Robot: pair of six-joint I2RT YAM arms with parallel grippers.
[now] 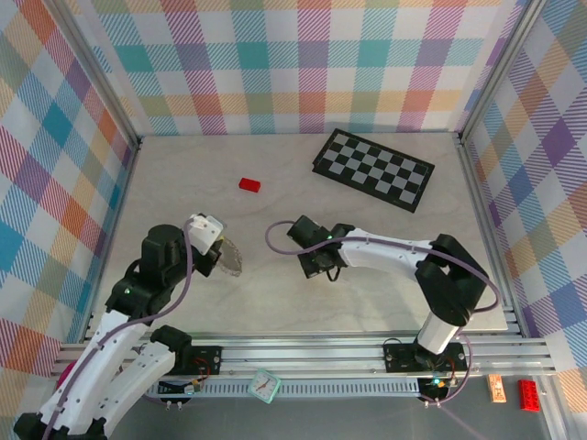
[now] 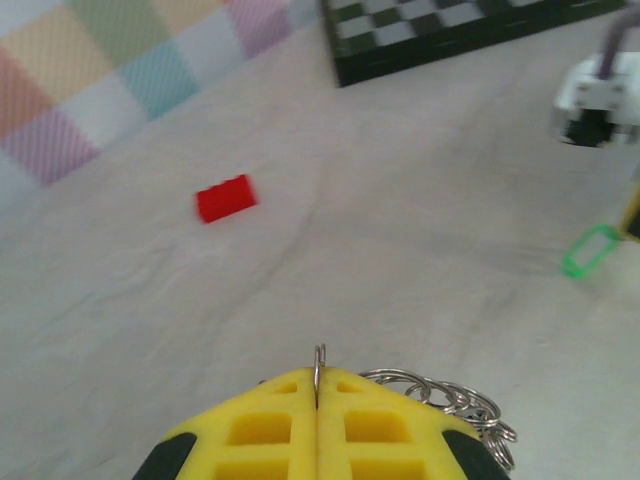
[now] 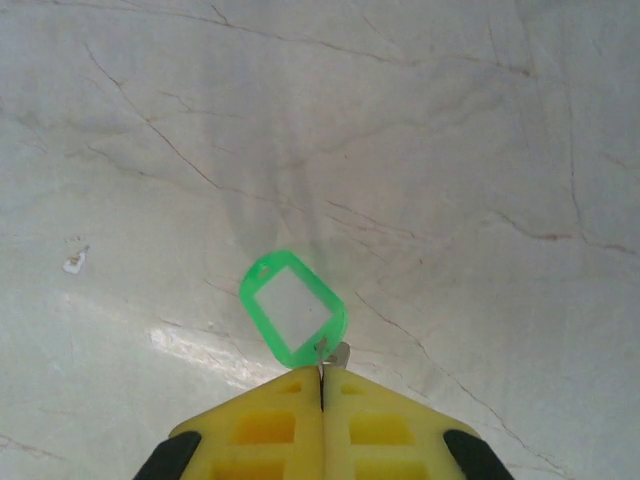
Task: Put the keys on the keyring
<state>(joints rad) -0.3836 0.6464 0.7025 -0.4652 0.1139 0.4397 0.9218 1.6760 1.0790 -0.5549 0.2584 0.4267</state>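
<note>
Pinching the mint-green plastic-headed key (image 3: 292,308) by its tip, right gripper (image 3: 322,375) points it ahead-left, bare tabletop (image 3: 500,150) around; left gripper (image 2: 317,385) clamps the silvery beaded keyring (image 2: 440,395).

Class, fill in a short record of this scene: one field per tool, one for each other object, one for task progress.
left tool: shut on keyring
right tool: shut on green key, by its metal end
red block: lying loose, apart from both tools
checkerboard: at the far right, untouched
progress: green key not yet on keyring
</note>
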